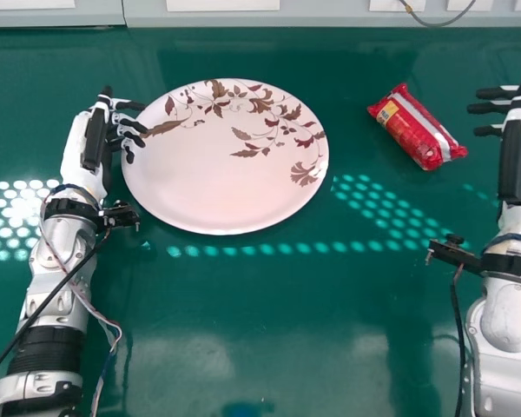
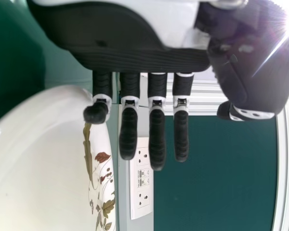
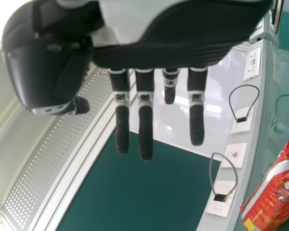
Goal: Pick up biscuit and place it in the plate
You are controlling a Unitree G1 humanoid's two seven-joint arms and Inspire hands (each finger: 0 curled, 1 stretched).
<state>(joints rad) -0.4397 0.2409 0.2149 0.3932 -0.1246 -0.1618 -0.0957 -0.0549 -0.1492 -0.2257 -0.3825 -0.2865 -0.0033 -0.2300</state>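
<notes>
My left hand (image 1: pixel 97 135) is at the plate's left edge in the head view, fingers relaxed and holding nothing. The white plate (image 1: pixel 217 174) with brown leaf patterns lies left of the table's middle. To its right, apart from it, lies the red biscuit packet (image 1: pixel 415 127), tilted diagonally. My right hand (image 1: pixel 514 143) is right of the packet with a gap between, its fingers extended. In the left wrist view the left hand (image 2: pixel 156 130) has straight fingers beside the plate (image 2: pixel 43 159). The right wrist view has the right hand (image 3: pixel 145 120) open and the packet (image 3: pixel 277 192) off to one side.
The green table (image 1: pixel 330 347) carries bright dotted light patches. Behind its far edge runs a grey panel (image 1: pixel 330 16) with white sockets and a cable (image 1: pixel 434 23). Both forearms lie over the table's sides, with dark cables along them.
</notes>
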